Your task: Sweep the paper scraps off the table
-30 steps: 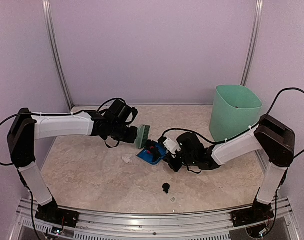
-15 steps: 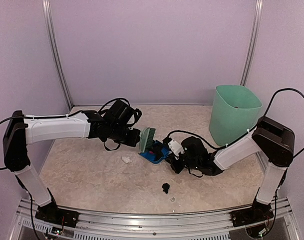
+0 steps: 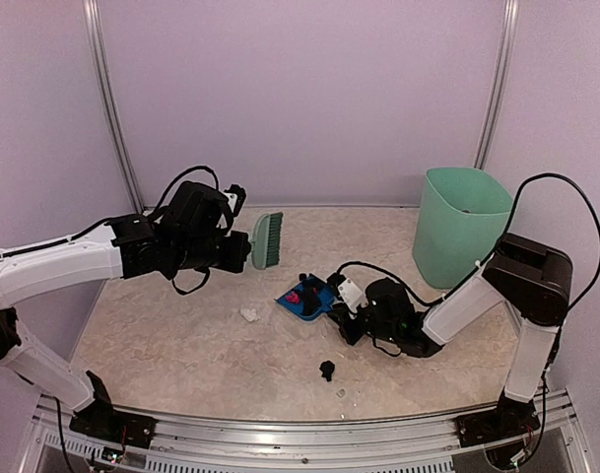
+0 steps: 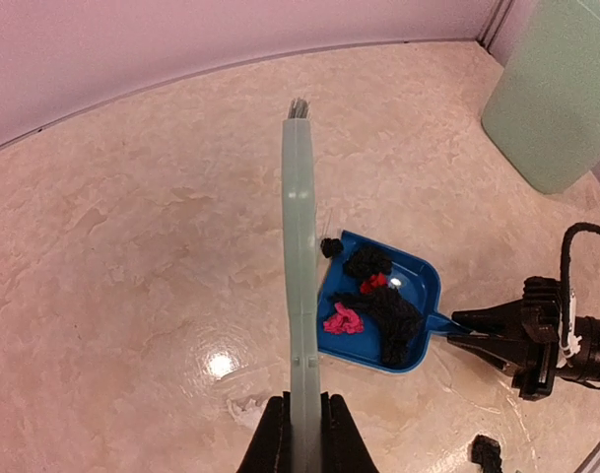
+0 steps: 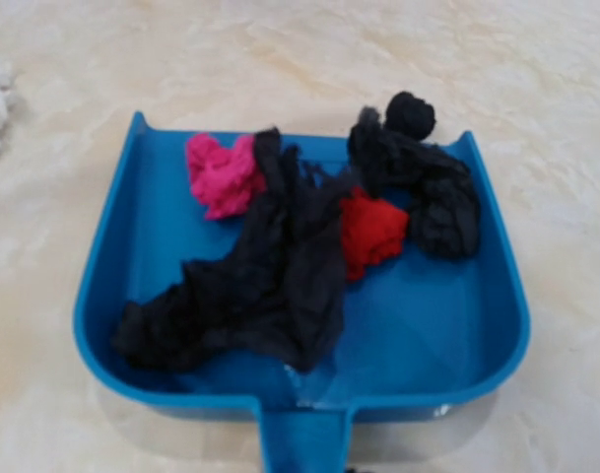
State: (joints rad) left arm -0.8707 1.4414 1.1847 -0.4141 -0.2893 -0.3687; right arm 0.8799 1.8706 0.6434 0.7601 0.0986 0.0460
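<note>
We find most of the paper scraps (image 5: 280, 266), black with one pink and one red, heaped in the blue dustpan (image 5: 457, 335), which rests on the desk (image 3: 181, 345); a white scrap (image 3: 248, 314) and a black scrap (image 3: 326, 371) lie loose on the desk nearby. The right claw (image 3: 345, 309) appears clamped on the dustpan's handle, though its fingers are poorly shown. The left claw (image 4: 304, 439) is closed tight on the handle of the green brush (image 4: 300, 246), which is held above the desk and apart from the dustpan.
</note>
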